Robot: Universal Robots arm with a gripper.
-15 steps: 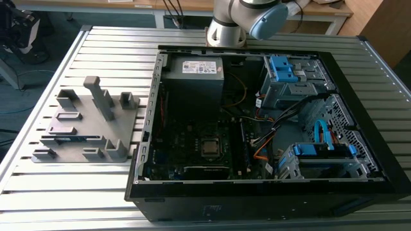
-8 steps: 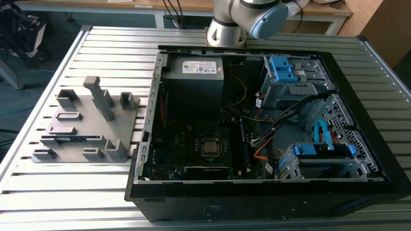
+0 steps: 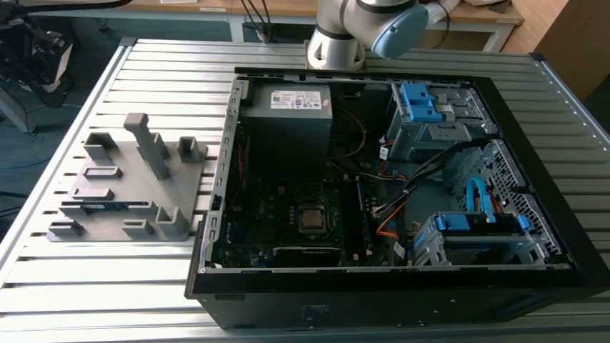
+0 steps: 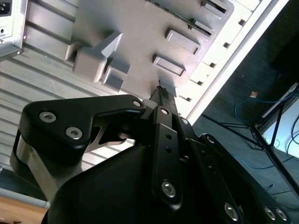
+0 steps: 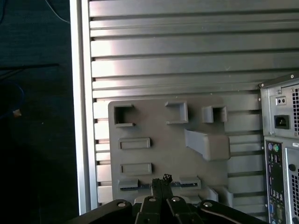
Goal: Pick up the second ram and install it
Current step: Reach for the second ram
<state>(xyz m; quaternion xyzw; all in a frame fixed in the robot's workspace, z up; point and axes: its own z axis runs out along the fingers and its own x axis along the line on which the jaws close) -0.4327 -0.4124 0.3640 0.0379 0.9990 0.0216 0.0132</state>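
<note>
1. Ram [image 3: 103,207]: it lies on edge in a slot of the grey fixture [image 3: 128,191], near the table's [image 3: 57,286] edge at the exterior view's left. It is not yet lifted.
2. Gripper [image 5: 161,179]: in the first wrist view it hangs well above the fixture, roughly over the ram's middle. Its fingers are drawn together with nothing between them.
3. Judgement: the claw needs to widen before any descent, straddle the board's thin faces at mid-length, and close square to it. A skewed grasp would likely bind at the socket.
4. Case [image 3: 381,300]: it stands open just beside the fixture, toward the exterior view's right. The memory sockets sit in dark board area and cannot be picked out.
5. Hidden:
   - The fingertips cover the ram's centre in the first wrist view.
   - Whether another stick is already seated cannot be told.
   - The arm [image 3: 343,28] is cut off at the exterior view's top edge.
</note>
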